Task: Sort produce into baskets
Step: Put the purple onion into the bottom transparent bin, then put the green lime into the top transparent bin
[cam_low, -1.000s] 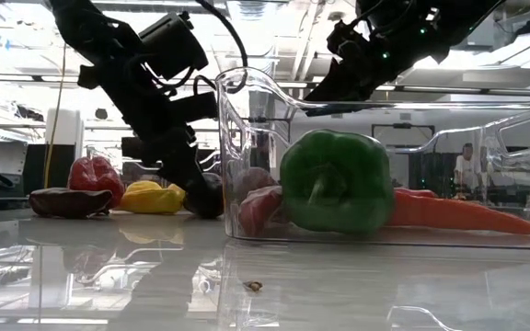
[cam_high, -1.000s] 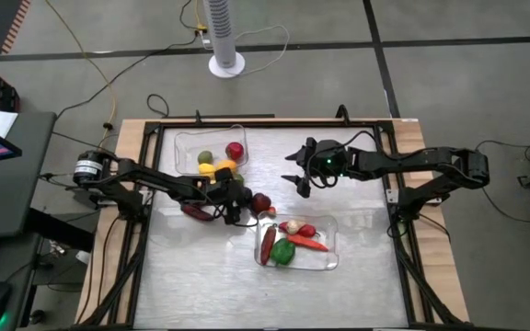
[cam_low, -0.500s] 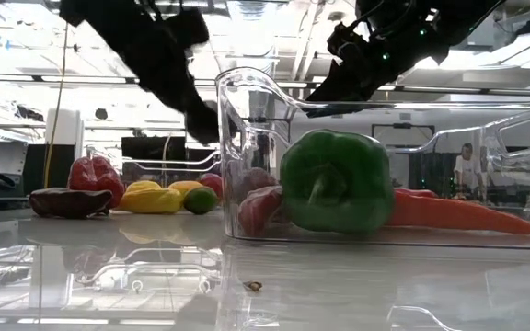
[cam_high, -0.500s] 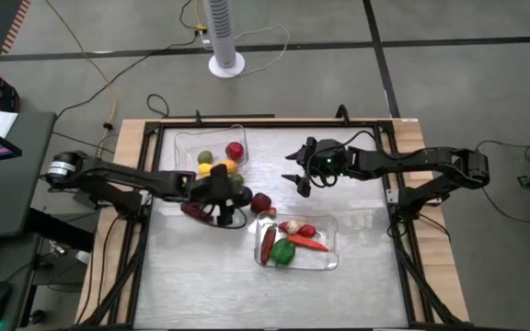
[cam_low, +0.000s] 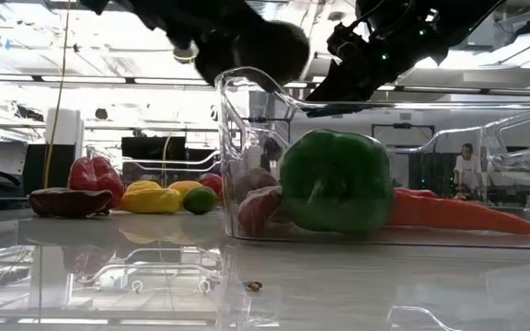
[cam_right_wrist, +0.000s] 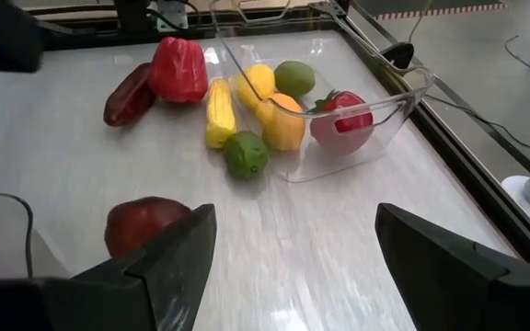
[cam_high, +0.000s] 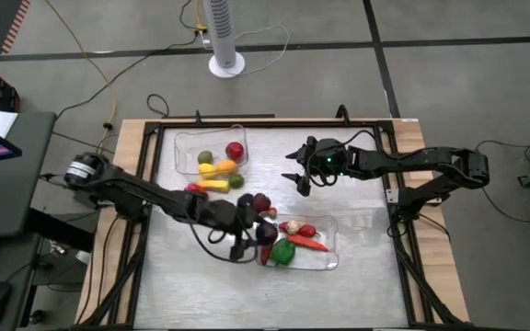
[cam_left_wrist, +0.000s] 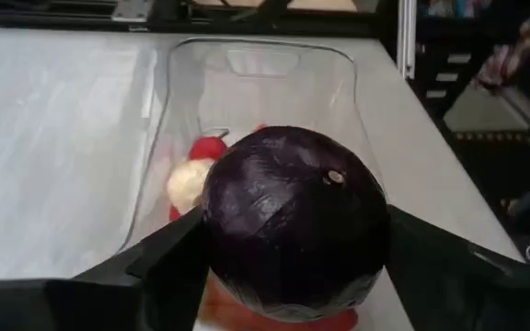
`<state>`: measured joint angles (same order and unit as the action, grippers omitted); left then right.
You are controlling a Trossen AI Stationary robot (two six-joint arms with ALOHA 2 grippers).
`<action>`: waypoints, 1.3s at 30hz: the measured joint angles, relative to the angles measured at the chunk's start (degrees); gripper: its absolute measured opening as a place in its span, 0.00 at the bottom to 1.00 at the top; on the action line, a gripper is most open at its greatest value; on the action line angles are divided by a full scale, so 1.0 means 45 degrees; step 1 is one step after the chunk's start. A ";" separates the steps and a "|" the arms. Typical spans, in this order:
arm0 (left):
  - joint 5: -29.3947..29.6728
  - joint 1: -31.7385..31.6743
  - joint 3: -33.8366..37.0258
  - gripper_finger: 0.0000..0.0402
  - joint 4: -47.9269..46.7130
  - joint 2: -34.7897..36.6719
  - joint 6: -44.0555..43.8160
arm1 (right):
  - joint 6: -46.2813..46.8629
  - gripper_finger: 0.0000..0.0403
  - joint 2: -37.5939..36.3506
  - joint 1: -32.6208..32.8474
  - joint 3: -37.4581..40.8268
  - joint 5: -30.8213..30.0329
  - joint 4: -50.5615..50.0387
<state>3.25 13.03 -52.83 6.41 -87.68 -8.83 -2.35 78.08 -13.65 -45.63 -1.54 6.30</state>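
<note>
So a dark purple cabbage (cam_left_wrist: 294, 219) is clamped between the fingers of the left gripper (cam_high: 258, 232), and it's being held up over the end of the near basket (cam_high: 329, 262), above the rim and not set down. Inside that basket a green pepper (cam_low: 337, 180), a carrot (cam_low: 458, 213), a pale round piece (cam_left_wrist: 190, 184) and a few red bits can be seen. Just past it, a dark red apple (cam_right_wrist: 147, 223) is left loose on the table (cam_high: 201, 285). Farther back, a lime (cam_right_wrist: 246, 154), a corn cob (cam_right_wrist: 219, 112), a red pepper (cam_right_wrist: 178, 69) and a dark chili (cam_right_wrist: 129, 95) are scattered beside the far basket (cam_high: 184, 140), where a lemon, an orange, a green fruit and a strawberry are kept. The right gripper (cam_high: 296, 180) is parked over bare table with its fingers spread, nothing in them.
</note>
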 joint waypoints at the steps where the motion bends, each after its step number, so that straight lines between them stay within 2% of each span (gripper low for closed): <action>1: 0.0034 -0.0003 -0.0364 0.73 -0.0546 -0.0190 0.0161 | 0.0000 0.81 0.0000 0.0000 0.0000 0.0000 -0.0001; 7: 0.0934 -0.0029 -0.2415 0.89 -0.4102 -0.0533 0.0948 | -0.0005 0.81 0.0000 0.0005 0.0000 0.0000 -0.0210; 11: 0.2290 0.0045 -0.2688 0.90 -0.5866 -0.0062 0.1216 | -0.0072 0.81 0.0000 0.0005 0.0000 0.0000 -0.0313; 14: 0.3105 -0.0086 -0.2266 0.88 -0.6721 0.0551 0.1191 | -0.0105 0.81 0.0000 0.0005 0.0000 0.0000 -0.0321; 21: 0.4704 -0.1424 0.0392 0.80 -0.5957 0.1603 0.1502 | -0.0049 0.81 0.0000 0.0102 0.0000 0.0000 -0.0078; 25: 0.4463 -0.2731 0.1505 0.77 -0.5243 0.1388 0.2075 | -0.0049 0.81 0.0000 0.0212 0.0000 0.0000 0.0409; 31: 0.5416 -0.3392 0.1694 0.70 -0.4729 0.0719 0.4001 | -0.0123 0.81 0.0000 0.0201 0.0000 0.0000 0.0510; 39: 0.6944 -0.2657 0.1381 0.65 -0.4529 -0.0698 0.6561 | -0.0251 0.81 0.0000 0.0100 -0.0002 0.0002 0.0282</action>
<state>34.49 1.07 -46.62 -13.96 -90.82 20.69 -3.48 78.08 -13.20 -45.63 -1.53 7.57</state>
